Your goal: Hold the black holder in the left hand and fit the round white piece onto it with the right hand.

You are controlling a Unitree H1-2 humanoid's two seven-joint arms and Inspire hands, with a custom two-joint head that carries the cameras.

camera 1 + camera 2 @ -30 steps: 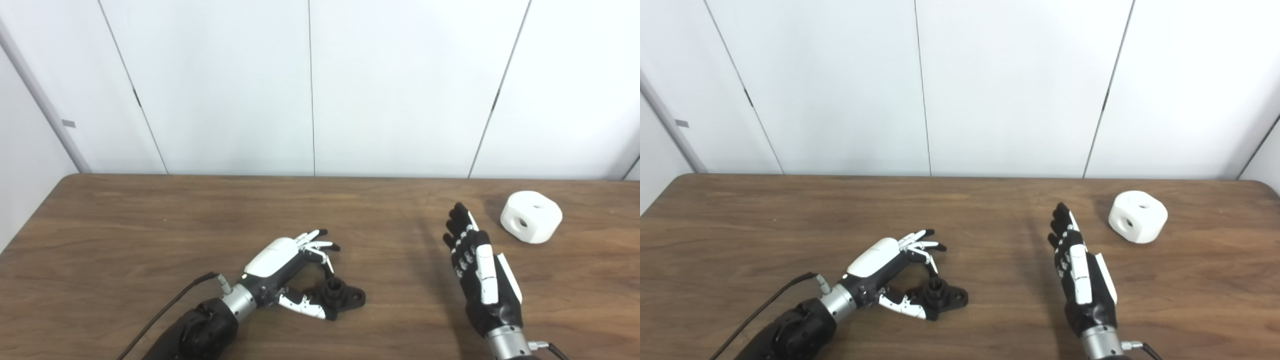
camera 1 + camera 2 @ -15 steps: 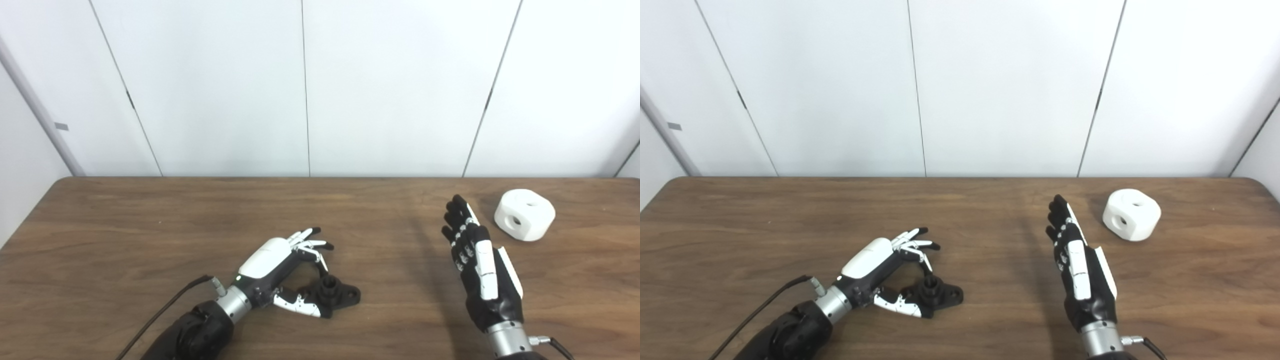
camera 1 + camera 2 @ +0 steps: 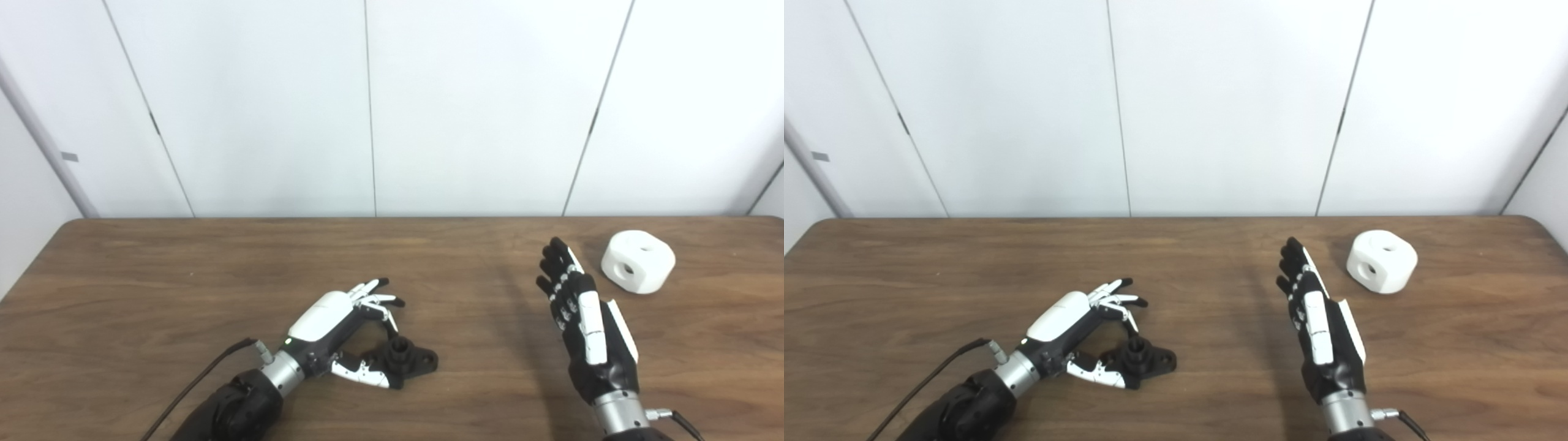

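The black holder (image 3: pixel 409 359) lies flat on the wooden table (image 3: pixel 184 275), left of the middle, near the front. My left hand (image 3: pixel 340 321) is open around it: the fingers (image 3: pixel 373 300) arch above its post and the thumb (image 3: pixel 361 372) lies along its near side. I cannot tell whether the thumb touches it. The round white piece (image 3: pixel 638 261), with holes in its top and side, rests on the table at the back right. My right hand (image 3: pixel 585 324) is open and empty, fingers straight and pointing away, a short way left of and nearer than the white piece.
A black cable (image 3: pixel 196 383) runs from my left wrist to the front edge. White wall panels (image 3: pixel 367 104) stand right behind the table's back edge. The table's rounded right corner shows in the right eye view (image 3: pixel 1528 222).
The whole picture has shifted a little to the left, so the camera has moved. The hands, the holder and the white piece keep their places relative to each other.
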